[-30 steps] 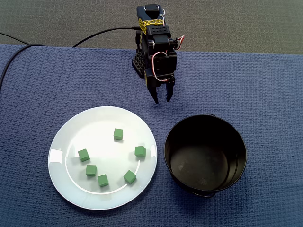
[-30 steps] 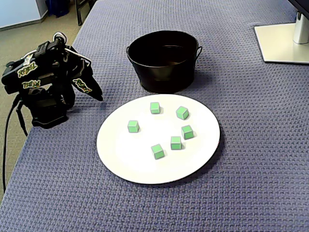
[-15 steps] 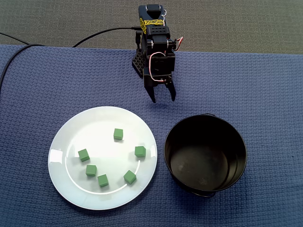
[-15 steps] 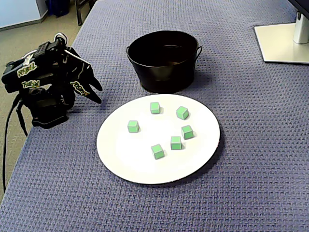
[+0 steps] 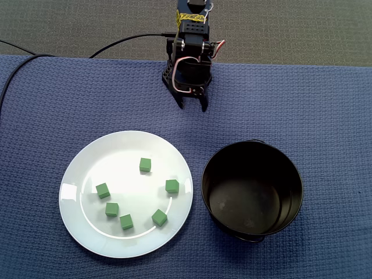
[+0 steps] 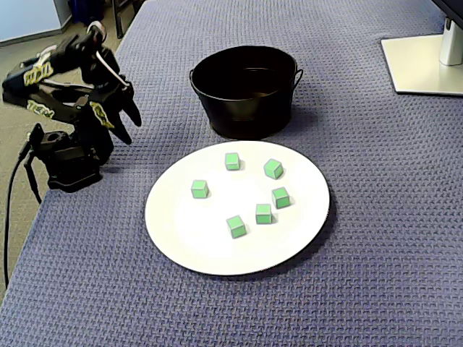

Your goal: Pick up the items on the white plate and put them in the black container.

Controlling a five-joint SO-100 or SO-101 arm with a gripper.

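Green cubes (image 5: 145,165): position relative to the gripper (image 5: 193,107)? — TECH 1

All cubes lie on the white plate (image 5: 75,168). In a fixed view the plate sits at 7 o'clock from the gripper, well apart from it, with bare blue cloth (image 5: 70,99) between them. — TECH 2

Gripper condition? — TECH 1

Jaws stand moderately apart with nothing between them. Both fixed views show the two tips separated (image 6: 129,129). — TECH 2

Black container (image 5: 203,186)? — TECH 1

It sits at 5 o'clock from the gripper and at 3 o'clock from the plate. A narrow strip of cloth separates the plate rim from the container wall, so they do not touch. The interior shows no cubes. — TECH 2

Edges and clearance? — TECH 1

One cube (image 5: 171,186) lies close to the plate's 3 o'clock rim, nearest the container. Three cubes cluster toward the 7 o'clock part of the plate, and one sits near the 5 o'clock rim. The remaining cube lies near the centre, toward 1 o'clock. None of the cubes touch. Open cloth surrounds the plate from 9 to 12 o'clock. A black cable (image 5: 116,43) runs off the cloth at 10 o'clock from the gripper. A white stand base (image 6: 423,61) sits at 2 o'clock from the container in the other fixed view. — TECH 2

Count? — TECH 1

Six cubes, one plate, one container, one gripper. — TECH 2
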